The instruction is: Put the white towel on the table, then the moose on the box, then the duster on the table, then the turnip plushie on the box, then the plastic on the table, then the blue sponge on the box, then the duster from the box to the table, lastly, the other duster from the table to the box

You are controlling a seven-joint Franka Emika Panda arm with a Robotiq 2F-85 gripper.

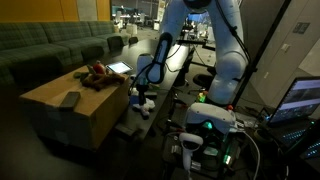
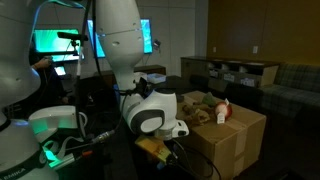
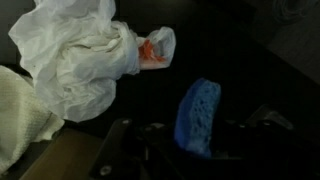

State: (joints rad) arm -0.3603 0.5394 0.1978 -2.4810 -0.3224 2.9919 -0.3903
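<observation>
Gripper point(image 3: 197, 142): 2 dark fingers come in from the bottom edge of the wrist view, 1 on each side of the blue sponge point(image 3: 200, 105). The jaws are nearly shut; the picture is too dark to tell whether the pads press the sponge or only flank it

Blue sponge: bright blue, porous, oblong, seen slightly tilted, its lower end between the fingers, with the dark table point(image 3: 265, 70) behind it

Neighbouring items, wrist view: crumpled white material point(image 3: 80, 50) at upper left, well apart from the sponge; a small orange-and-white item point(image 3: 150, 50) touching its right edge; a cream cloth point(image 3: 18, 120) at the left edge

Arm point(image 1: 215, 50): white, bent, reaching down from above in an exterior view, with the dark forearm section lowered over the table just beside the cardboard box point(image 1: 60, 118). In an exterior view the white wrist housing point(image 2: 150, 115) fills the foreground and hides the fingers

Box top: 1 brown plush toy point(image 1: 97, 74) and 1 dark object point(image 1: 70, 99), apart from each other
</observation>
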